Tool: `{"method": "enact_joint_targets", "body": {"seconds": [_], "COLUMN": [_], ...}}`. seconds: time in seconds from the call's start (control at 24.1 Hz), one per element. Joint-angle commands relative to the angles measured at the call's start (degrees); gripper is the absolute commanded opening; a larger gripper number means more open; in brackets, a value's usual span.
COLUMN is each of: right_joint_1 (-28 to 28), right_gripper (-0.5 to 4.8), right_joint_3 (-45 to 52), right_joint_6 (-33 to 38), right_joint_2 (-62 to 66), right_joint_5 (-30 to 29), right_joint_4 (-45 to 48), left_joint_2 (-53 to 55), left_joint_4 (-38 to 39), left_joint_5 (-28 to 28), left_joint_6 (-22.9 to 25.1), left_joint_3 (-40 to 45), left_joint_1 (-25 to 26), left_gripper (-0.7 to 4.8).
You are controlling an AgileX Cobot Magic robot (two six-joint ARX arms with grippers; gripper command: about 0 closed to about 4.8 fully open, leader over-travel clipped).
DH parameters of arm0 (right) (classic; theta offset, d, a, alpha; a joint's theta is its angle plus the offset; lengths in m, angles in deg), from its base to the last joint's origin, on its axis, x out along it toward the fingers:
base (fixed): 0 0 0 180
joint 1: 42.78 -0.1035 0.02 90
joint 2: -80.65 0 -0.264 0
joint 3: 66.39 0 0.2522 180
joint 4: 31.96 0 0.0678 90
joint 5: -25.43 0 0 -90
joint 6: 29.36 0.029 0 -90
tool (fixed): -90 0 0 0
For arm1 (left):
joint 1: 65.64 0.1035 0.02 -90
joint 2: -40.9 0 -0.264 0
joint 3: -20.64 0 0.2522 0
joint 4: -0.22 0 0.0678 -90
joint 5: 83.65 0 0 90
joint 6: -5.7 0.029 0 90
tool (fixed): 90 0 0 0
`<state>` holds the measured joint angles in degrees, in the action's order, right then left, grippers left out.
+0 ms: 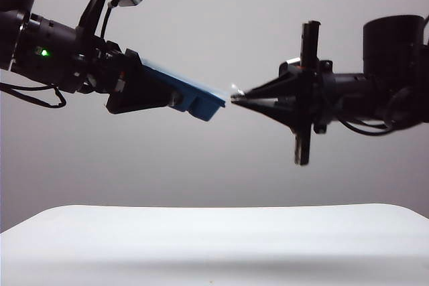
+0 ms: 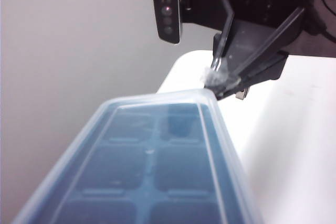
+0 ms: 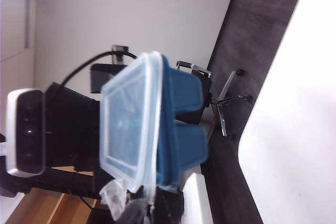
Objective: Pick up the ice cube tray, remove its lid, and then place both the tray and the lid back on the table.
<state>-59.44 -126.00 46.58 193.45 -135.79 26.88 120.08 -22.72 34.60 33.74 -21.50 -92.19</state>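
Note:
High above the white table (image 1: 214, 232), my left gripper (image 1: 167, 96) is shut on the dark blue ice cube tray (image 1: 198, 100) and holds it tilted, far end lower. The translucent lid (image 1: 182, 78) sits on the tray. In the left wrist view the tray (image 2: 157, 161) shows through the lid (image 2: 157, 98); my own fingers are hidden under it. My right gripper (image 1: 234, 98) comes in level from the right and is shut on the lid's corner tab. Its tips (image 2: 218, 85) pinch that corner. The right wrist view shows the lid's top face at a slant, on the tray (image 3: 181, 124), with my right gripper (image 3: 152, 203) at the corner.
The table's rounded edge (image 3: 294, 129) lies below, with dark floor and an office chair (image 3: 226, 98) beyond it. The left arm's camera housing (image 3: 26, 132) sits behind the tray, and the right arm's camera (image 2: 168, 6) faces it. The two arms meet tip to tip at mid-height.

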Motion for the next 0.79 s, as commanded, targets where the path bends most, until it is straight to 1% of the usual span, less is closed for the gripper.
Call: {"method": "enact_joint_targets", "body": {"seconds": [0.04,0.21,0.5,0.58,0.79], "right_joint_1": [-0.4,-0.4,1.2,3.8,10.6], "right_gripper": [-0.05,-0.05,-0.05,-0.05,-0.05], "right_joint_3": [-4.1,-6.6,-6.9,-7.3,-8.3], "right_joint_6": [2.3,2.7,2.3,2.0,2.1], "right_joint_2": [-0.5,-0.5,-0.5,-0.5,-0.5], "right_joint_5": [-1.0,-2.2,-2.4,-2.6,-3.3], "right_joint_4": [2.7,2.2,2.3,2.2,2.3], "left_joint_2": [0.1,0.1,0.1,0.1,0.1], "left_joint_4": [2.0,2.1,2.9,4.7,8.0], "left_joint_5": [2.5,2.4,2.4,1.4,-1.6], "left_joint_6": [0.0,0.0,0.0,0.2,3.1], "left_joint_3": [0.0,0.0,0.0,0.0,0.0], "left_joint_1": [-0.6,-0.6,-0.5,-0.5,-0.4], "left_gripper": [2.68,2.68,2.68,2.68,2.68]}}
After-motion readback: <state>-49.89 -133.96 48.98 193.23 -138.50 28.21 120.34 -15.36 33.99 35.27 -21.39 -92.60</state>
